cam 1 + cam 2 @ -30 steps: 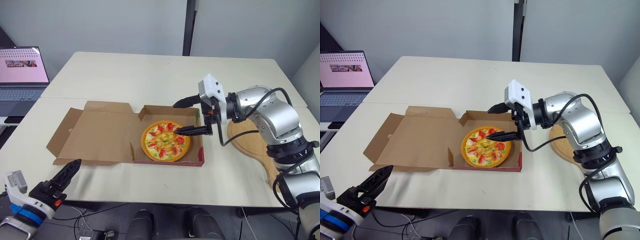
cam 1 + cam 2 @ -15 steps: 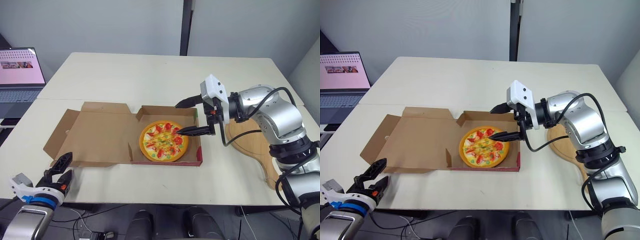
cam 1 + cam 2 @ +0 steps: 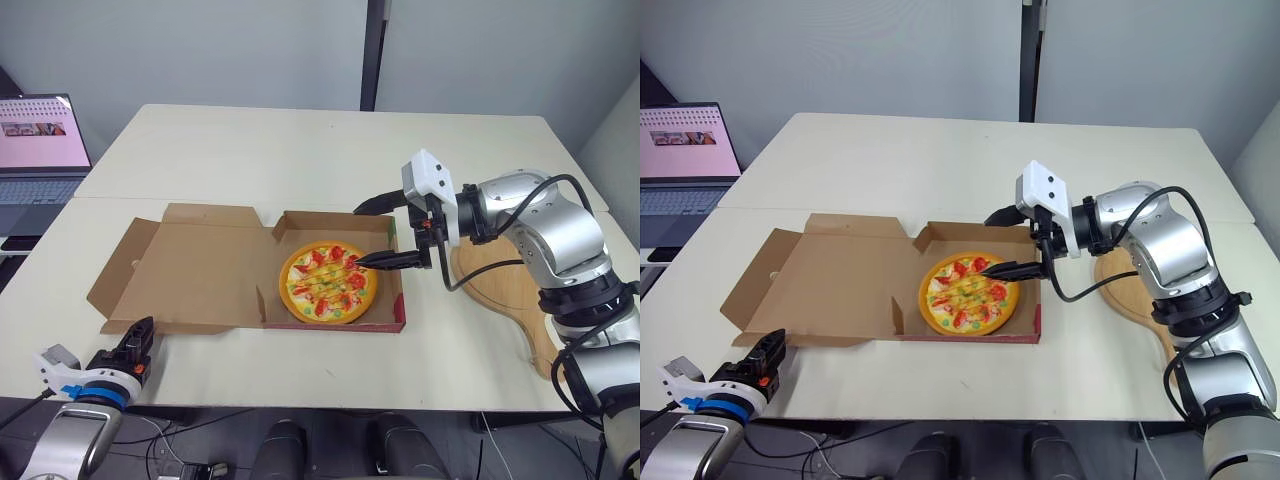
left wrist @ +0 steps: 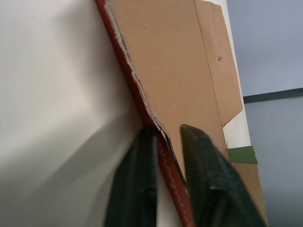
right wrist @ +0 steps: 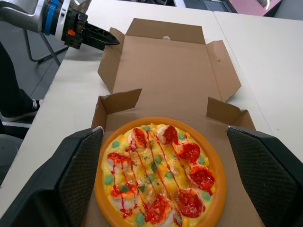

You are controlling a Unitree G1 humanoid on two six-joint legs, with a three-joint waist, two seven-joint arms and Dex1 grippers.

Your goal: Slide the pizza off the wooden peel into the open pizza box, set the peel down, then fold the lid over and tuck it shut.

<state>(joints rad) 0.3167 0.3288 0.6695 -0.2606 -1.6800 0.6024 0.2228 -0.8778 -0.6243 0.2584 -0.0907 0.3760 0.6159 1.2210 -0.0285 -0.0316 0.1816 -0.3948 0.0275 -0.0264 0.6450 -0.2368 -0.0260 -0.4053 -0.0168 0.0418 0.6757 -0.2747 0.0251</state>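
Observation:
The pizza [image 3: 328, 283] lies in the base of the open cardboard box [image 3: 335, 325]. The lid [image 3: 195, 265] is spread flat to the left of the base. My right gripper [image 3: 358, 237] hangs open over the pizza's far right side, with one finger above the back wall and the other over the toppings. My left gripper [image 3: 137, 345] is at the lid's front left corner. In the left wrist view its fingers [image 4: 142, 184] are pinched on the lid's red edge [image 4: 165, 156]. The wooden peel [image 3: 500, 280] lies flat on the table, right of the box and under my right arm.
A laptop [image 3: 40, 150] stands open on a side table at the far left. A seam [image 3: 250, 195] runs across the white table behind the box. The table's front edge [image 3: 300, 408] is close to the box.
My left gripper came down to the lid's front left corner and shut on its edge. The right arm, the pizza and the peel stayed still.

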